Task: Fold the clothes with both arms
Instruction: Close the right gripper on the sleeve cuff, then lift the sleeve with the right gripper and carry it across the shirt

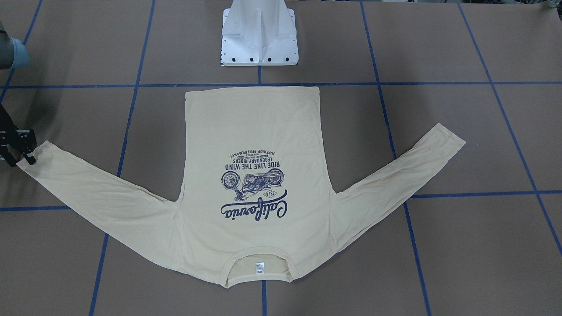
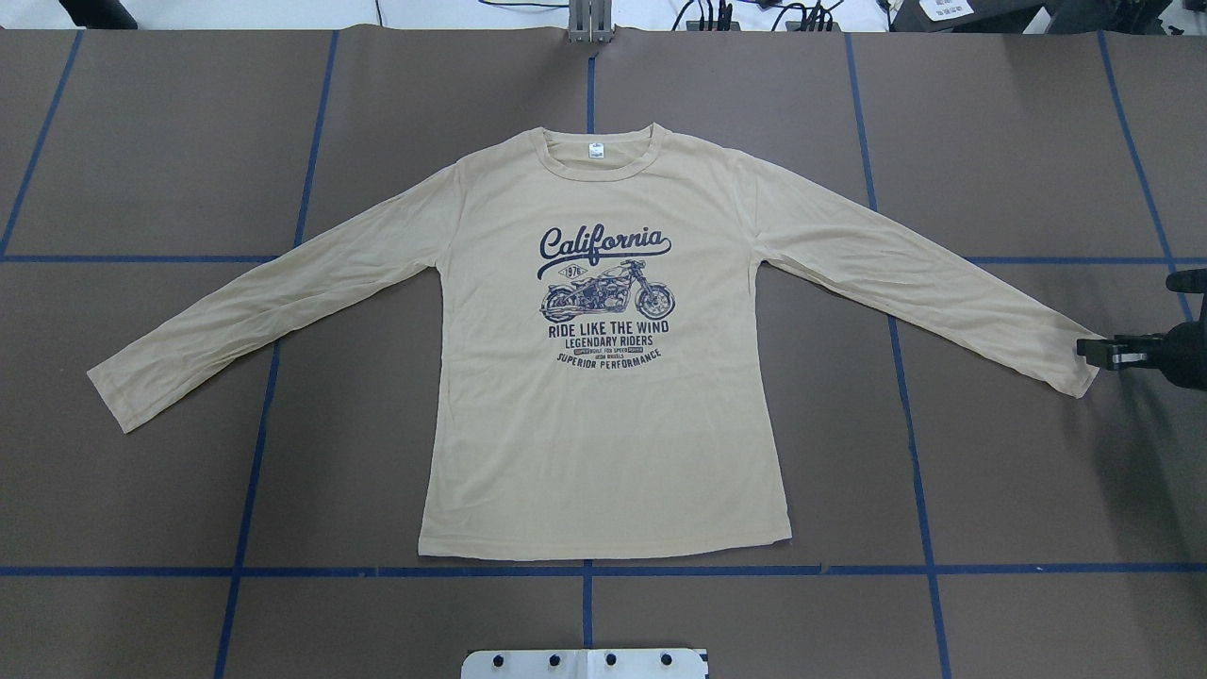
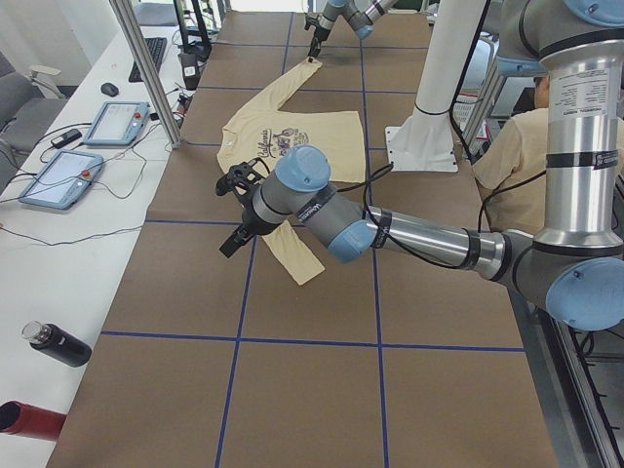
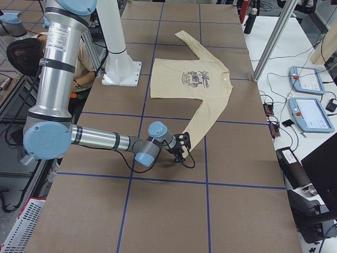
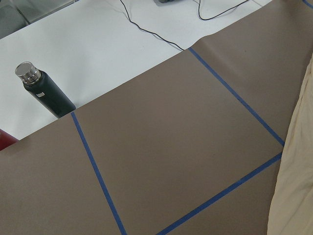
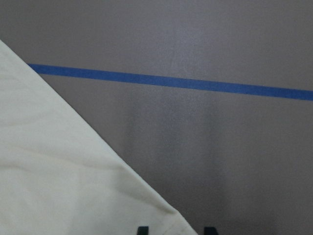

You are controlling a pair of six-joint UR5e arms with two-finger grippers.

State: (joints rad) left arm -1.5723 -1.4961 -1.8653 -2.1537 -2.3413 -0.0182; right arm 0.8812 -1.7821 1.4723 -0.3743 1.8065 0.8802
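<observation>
Shirt (image 2: 603, 424) flat and print-up on the table (image 2: 1018, 490), nothing folded yet; my right gripper (image 2: 1094, 351) is at a cuff.

Risk: I straddle only the corner of the right cuff (image 2: 1070, 363), so closing here could pinch one layer or miss the cloth, and the sleeve would slide out on the lift. A lift by one arm alone could also drag the body askew. My right jaws stand apart. In the wrist view one fingertip (image 6: 142, 229) is over the fabric, the other over bare table, and the cuff corner is between them. My left gripper (image 3: 237, 210) shows only from the side, close by the other sleeve; open or closed, I cannot tell. Both sleeves are spread wide, collar away from my base.
</observation>
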